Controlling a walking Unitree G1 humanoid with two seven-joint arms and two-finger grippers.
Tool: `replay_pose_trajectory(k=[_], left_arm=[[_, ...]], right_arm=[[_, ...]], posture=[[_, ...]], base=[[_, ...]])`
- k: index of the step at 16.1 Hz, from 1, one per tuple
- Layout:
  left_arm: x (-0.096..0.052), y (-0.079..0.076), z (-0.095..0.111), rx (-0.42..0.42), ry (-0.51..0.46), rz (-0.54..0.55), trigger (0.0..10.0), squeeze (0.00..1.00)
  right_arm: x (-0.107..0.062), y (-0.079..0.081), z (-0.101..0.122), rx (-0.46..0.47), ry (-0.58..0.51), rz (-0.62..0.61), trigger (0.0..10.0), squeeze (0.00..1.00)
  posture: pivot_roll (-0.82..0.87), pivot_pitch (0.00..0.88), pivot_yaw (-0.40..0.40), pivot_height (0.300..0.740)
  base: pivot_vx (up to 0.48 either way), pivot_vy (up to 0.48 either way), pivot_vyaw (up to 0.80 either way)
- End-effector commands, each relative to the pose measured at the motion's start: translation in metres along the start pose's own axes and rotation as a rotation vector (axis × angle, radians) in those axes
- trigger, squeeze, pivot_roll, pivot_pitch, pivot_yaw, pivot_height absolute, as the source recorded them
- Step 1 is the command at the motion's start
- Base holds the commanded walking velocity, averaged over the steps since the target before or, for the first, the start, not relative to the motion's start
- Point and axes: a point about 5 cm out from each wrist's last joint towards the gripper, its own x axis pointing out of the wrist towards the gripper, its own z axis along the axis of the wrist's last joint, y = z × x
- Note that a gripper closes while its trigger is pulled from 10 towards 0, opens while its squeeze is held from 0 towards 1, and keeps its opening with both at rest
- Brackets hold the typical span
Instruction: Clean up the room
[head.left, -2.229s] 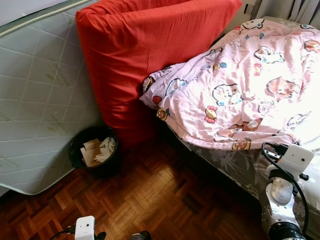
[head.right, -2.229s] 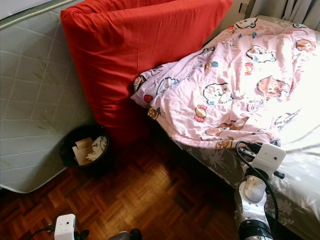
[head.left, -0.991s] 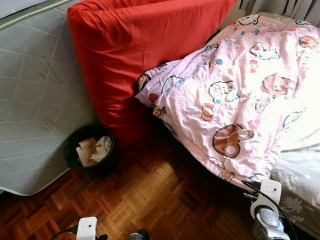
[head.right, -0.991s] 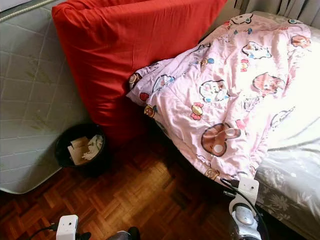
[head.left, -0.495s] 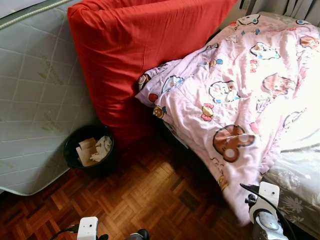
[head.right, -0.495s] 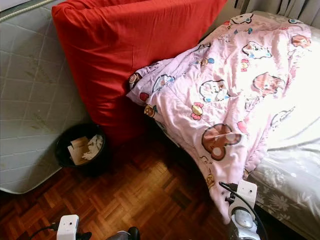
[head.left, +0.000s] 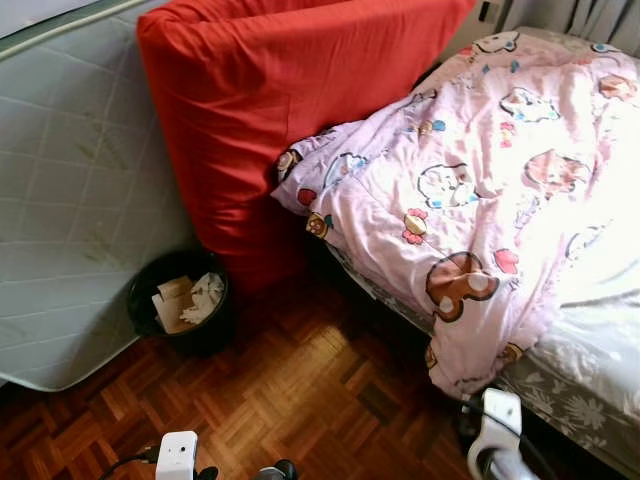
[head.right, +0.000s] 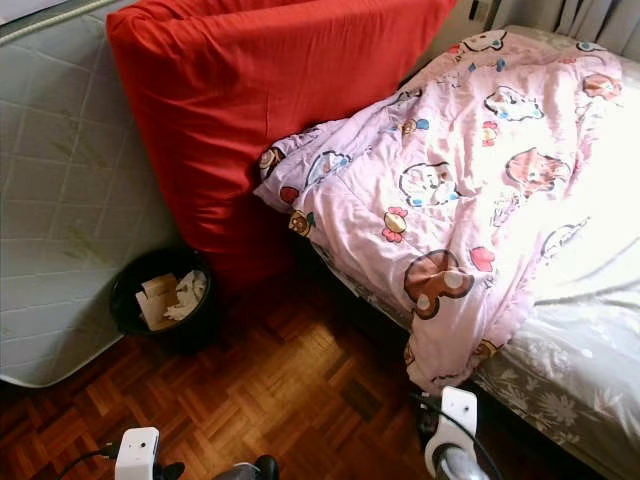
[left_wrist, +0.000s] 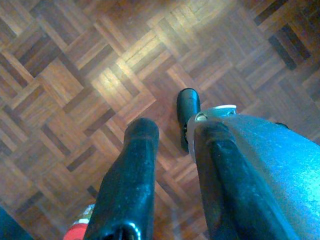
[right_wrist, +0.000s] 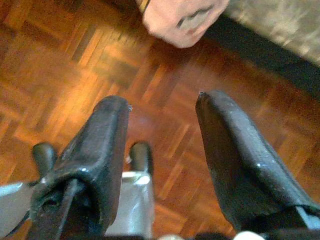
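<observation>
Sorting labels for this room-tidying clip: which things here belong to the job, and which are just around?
Job:
pink cartoon quilt, one corner hanging off the bed
right gripper, open above the floor
black wastebasket holding paper scraps

Just around:
red-covered mattress
quilted mattress leaning upright
parquet floor
left gripper, idle

Open parquet floor (head.left: 300, 390) lies in front of the black waste bin (head.left: 182, 300), giving unobstructed passage between bin and bed (head.left: 580, 390). Behind the bin, the red mattress (head.left: 290, 110) and the quilted pale mattress (head.left: 70, 190) stand on edge, closing that side. Right of the bin, the pink quilt (head.left: 470, 210) overhangs the bed edge, its corner hanging toward the floor.
</observation>
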Motion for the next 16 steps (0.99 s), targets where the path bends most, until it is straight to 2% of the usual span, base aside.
replay_pose_trajectory(k=[1, 4, 8, 12, 16], left_arm=[[-0.003, 0.002, -0.012, 0.010, 0.046, 0.005, 10.0, 0.00], [-0.003, 0.001, -0.013, -0.002, 0.046, 0.011, 10.0, 0.00], [-0.003, -0.001, -0.014, -0.016, 0.047, 0.015, 10.0, 0.00], [-0.002, -0.004, -0.014, -0.024, 0.047, 0.018, 10.0, 0.00], [-0.002, -0.003, -0.014, -0.020, 0.052, 0.031, 10.0, 0.00]], right_arm=[[-0.004, -0.002, -0.020, 0.030, 0.072, 0.001, 10.0, 0.00], [-0.008, 0.003, -0.037, -0.043, 0.107, 0.018, 10.0, 0.00], [-0.013, 0.000, -0.052, -0.049, 0.151, 0.019, 10.0, 0.00], [-0.013, -0.009, -0.050, -0.056, 0.150, 0.005, 10.0, 0.00], [-0.012, -0.004, -0.048, -0.050, 0.151, 0.014, 10.0, 0.00]], posture=[[0.06, 0.123, 0.025, 0.740], [0.05, 0.100, 0.017, 0.740], [0.06, 0.060, -0.001, 0.740], [0.06, 0.027, -0.007, 0.740], [0.06, 0.000, -0.003, 0.740]], base=[[0.000, 0.000, 0.00], [0.000, 0.000, 0.00], [0.000, 0.000, 0.80], [0.000, 0.000, 0.80], [0.000, 0.000, 0.80]])
